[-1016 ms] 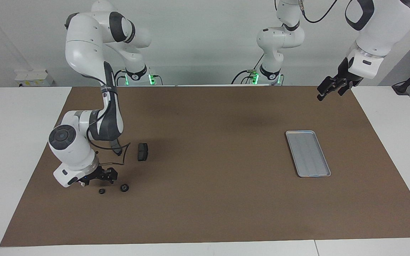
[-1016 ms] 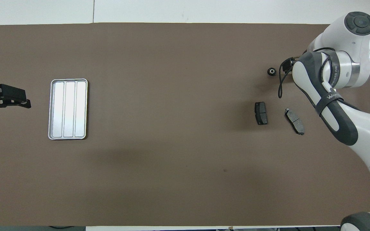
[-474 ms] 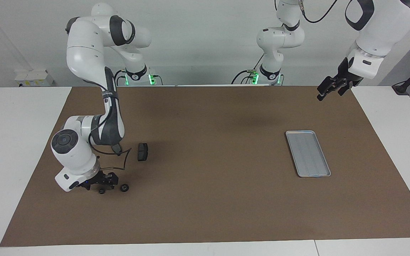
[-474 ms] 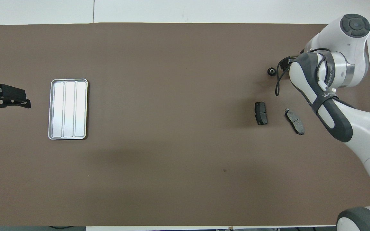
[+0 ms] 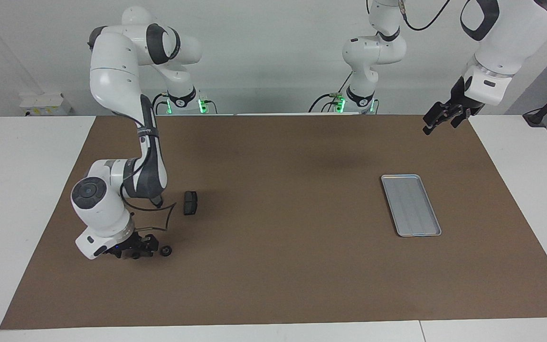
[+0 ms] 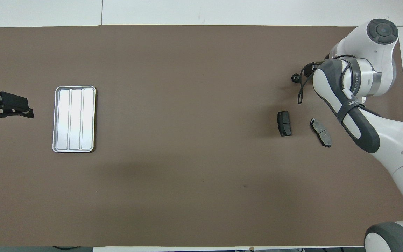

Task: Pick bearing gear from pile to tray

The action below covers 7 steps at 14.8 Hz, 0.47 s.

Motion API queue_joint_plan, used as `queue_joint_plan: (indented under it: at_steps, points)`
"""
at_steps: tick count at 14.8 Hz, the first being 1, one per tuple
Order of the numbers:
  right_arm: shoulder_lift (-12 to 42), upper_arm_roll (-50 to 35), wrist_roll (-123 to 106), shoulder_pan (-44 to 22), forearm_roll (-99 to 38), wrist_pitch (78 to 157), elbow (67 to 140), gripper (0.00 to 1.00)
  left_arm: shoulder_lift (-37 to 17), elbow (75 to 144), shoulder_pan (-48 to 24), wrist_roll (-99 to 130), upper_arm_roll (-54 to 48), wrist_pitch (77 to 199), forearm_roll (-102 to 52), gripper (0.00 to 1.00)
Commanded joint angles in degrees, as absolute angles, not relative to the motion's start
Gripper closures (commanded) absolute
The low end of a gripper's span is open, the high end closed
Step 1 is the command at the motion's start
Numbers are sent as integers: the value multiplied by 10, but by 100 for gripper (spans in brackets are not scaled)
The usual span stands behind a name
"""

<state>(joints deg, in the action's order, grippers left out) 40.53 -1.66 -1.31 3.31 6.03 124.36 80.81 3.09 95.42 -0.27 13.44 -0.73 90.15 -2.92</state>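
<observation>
We see a small black round bearing gear (image 5: 165,251) on the brown surface (image 5: 273,266) beside our right pincer (image 5: 133,251), whose fingers stand apart. The flat ridged silver-grey metal tray (image 5: 411,204) holds nothing. Our left pincer (image 5: 437,118) waits apart too, raised.

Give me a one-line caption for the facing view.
Right end effector low at the small black parts; left end effector waits; tray empty.

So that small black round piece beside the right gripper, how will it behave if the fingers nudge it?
The small black round piece looks disc-shaped and lies flat on the brown mat, so it would probably slide, not roll. It looks rigid and compact, likely dense for its size. Being so low, it could skid away from the right gripper, which is down at the mat beside it.
</observation>
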Motion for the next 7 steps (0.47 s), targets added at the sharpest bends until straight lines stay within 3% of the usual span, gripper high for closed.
queue_joint_plan:
  at_steps: [1, 4, 7]
  points:
    - [417, -20, -16, 37, 73, 1251, 793, 4, 40, 957, 1, 133, -11, 893, -26, 0]
    - [417, -20, -16, 40, 73, 1252, 793, 11, 40, 957, 1, 133, -10, 893, -26, 0]
    - [417, -20, -16, 42, 72, 1269, 794, 12, 40, 957, 1, 132, -11, 893, -26, 0]
